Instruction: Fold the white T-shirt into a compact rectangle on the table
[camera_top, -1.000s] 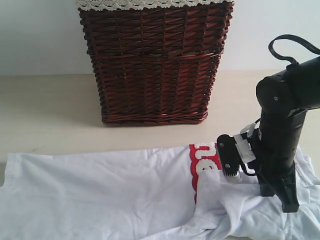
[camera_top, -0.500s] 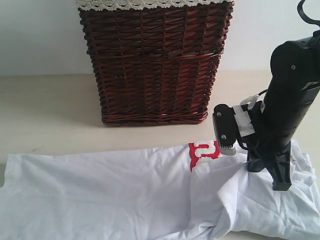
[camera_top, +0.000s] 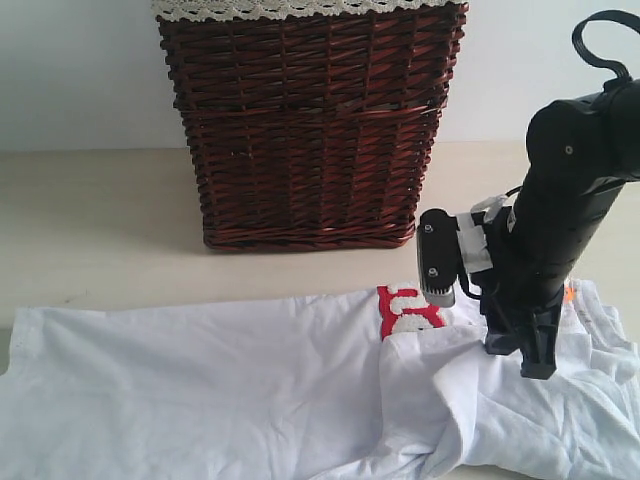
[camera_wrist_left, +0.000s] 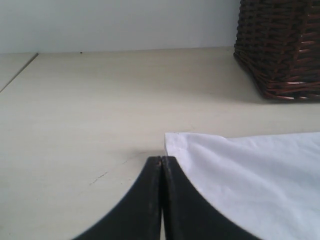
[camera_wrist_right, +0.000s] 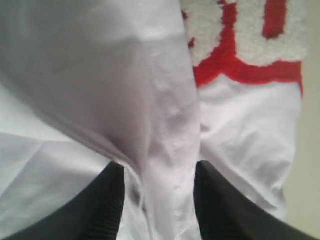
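Note:
The white T-shirt (camera_top: 200, 380) lies spread along the front of the table (camera_top: 100, 230). Its right part is folded over in wrinkles, and the red band (camera_top: 405, 310) with white letters shows at the fold's edge. My right gripper (camera_top: 532, 360) points down onto this folded part. In the right wrist view the right gripper (camera_wrist_right: 157, 167) is open, with a raised ridge of the T-shirt (camera_wrist_right: 150, 100) between its fingers, near the red band (camera_wrist_right: 240, 65). My left gripper (camera_wrist_left: 161, 159) is shut and empty, well above the table (camera_wrist_left: 100, 100) beside a corner of the T-shirt (camera_wrist_left: 250, 170).
A tall dark wicker basket (camera_top: 305, 130) with white lace trim stands behind the shirt at the middle of the table. The same basket (camera_wrist_left: 285, 45) shows in the left wrist view. A plain white wall runs behind. The table's front edge is close under the shirt.
The right gripper has gone from shut on the shirt's fold to open. The arm carried the cloth back toward the basket, then eased left; the fold now covers more of the red band.

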